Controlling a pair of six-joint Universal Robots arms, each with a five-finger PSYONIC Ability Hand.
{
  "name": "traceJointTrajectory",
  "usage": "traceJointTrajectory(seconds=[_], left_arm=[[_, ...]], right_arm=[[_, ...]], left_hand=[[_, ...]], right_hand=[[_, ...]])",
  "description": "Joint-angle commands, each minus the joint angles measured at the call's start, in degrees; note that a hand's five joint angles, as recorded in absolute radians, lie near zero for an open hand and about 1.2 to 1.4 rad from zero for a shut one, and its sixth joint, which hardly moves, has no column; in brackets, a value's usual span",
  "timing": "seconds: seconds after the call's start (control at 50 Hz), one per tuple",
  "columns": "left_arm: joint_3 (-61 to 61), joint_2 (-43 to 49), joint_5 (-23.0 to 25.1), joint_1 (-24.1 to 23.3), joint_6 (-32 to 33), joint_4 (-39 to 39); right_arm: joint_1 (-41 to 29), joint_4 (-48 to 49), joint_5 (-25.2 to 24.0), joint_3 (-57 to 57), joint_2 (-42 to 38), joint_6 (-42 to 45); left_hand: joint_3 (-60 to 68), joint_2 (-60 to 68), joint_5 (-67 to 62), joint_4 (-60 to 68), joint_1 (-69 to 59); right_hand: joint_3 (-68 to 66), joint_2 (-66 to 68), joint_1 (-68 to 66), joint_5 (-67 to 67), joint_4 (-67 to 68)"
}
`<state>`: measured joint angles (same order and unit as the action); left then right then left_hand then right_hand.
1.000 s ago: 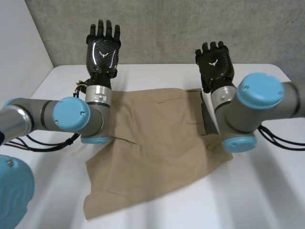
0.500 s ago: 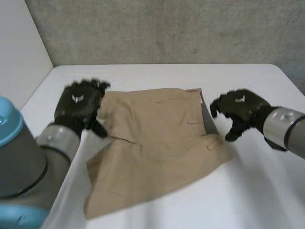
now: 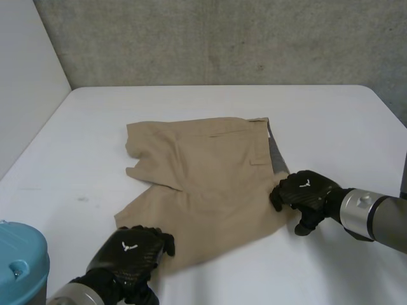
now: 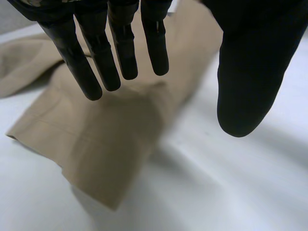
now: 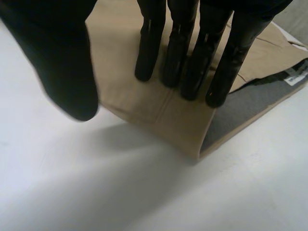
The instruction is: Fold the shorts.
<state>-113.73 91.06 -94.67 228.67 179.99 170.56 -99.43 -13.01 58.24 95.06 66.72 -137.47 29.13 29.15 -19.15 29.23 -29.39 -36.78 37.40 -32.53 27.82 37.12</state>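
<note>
**Head view.** The shorts [image 3: 210, 184] lie flat in the middle of the table [image 3: 191, 101]. They are tan, with the waistband toward my right side and the legs toward my left. My left hand [image 3: 130, 253] is down at the hem corner of the nearer leg, with the back of the hand facing up. My right hand [image 3: 304, 194] is at the nearer waistband corner, just beside the strip of grey lining [image 3: 278, 159] that shows there. The two hands are well apart, at opposite ends of the cloth's near edge.

**Left wrist view.** The fingers of my left hand [image 4: 120, 48] are straight and side by side, and the thumb is held wide apart from them. The fingertips are over the leg hem of the shorts [image 4: 96, 139], and the thumb is over bare table [image 4: 231, 183]. Nothing is clasped. I cannot tell whether the fingertips touch the cloth.

**Right wrist view.** The fingers of my right hand [image 5: 187, 62] are straight, with the thumb spread off to the side over the table [image 5: 96, 192]. The fingertips are at the waistband corner of the shorts [image 5: 159, 113], near its edge. The grey lining [image 5: 250, 106] and a white label [image 5: 296, 74] lie just beside them. Nothing is pinched. I cannot tell whether the fingertips are in contact with the cloth.
</note>
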Motion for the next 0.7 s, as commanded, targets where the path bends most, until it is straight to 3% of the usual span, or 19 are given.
traceJointTrajectory(seconds=[0.02, 0.24, 0.42, 0.5, 0.62, 0.7], left_arm=[[-0.1, 0.9, 1.1, -0.1, -2.1, -0.5], [1.1, 7.6, 0.1, 1.2, -1.9, 2.4], [3.6, 12.7, -7.6, 4.5, -1.1, 8.0], [4.9, 14.2, -8.7, 4.8, -1.0, 8.3], [7.0, 16.7, -9.0, 4.9, -1.0, 10.9], [8.9, 18.4, -9.0, 4.9, -0.9, 12.3]], right_arm=[[-0.3, 6.4, 1.8, -0.8, -2.6, -0.7], [-0.5, 11.4, 3.4, -1.4, -4.4, -0.7], [-2.7, 13.8, 6.0, -3.6, -7.9, -0.8], [-3.7, 15.3, 6.6, -4.5, -9.2, -0.8], [-4.5, 18.2, 7.8, -5.5, -10.3, -0.8], [-4.6, 18.5, 9.0, -5.6, -9.3, -1.4]], left_hand=[[1.8, 1.8, -1.8, 1.7, -1.5], [-0.6, -0.6, 0.6, -0.7, 0.8], [-0.4, -0.4, 0.4, -0.5, 0.7], [-0.4, -0.4, 0.4, -0.5, 0.7], [-0.4, -0.4, 0.4, -0.5, 0.7], [-0.1, -0.1, 0.1, -0.2, 0.3]], right_hand=[[-0.1, -0.6, -4.3, -1.0, -0.3], [0.1, -0.7, -4.1, -1.2, -0.5], [-1.4, 0.8, -5.6, 0.3, 1.1], [-9.3, 8.7, -13.5, 8.2, 8.9], [-43.2, 42.6, -47.4, 42.1, 42.9], [-43.2, 42.6, -47.5, 42.2, 42.9]])
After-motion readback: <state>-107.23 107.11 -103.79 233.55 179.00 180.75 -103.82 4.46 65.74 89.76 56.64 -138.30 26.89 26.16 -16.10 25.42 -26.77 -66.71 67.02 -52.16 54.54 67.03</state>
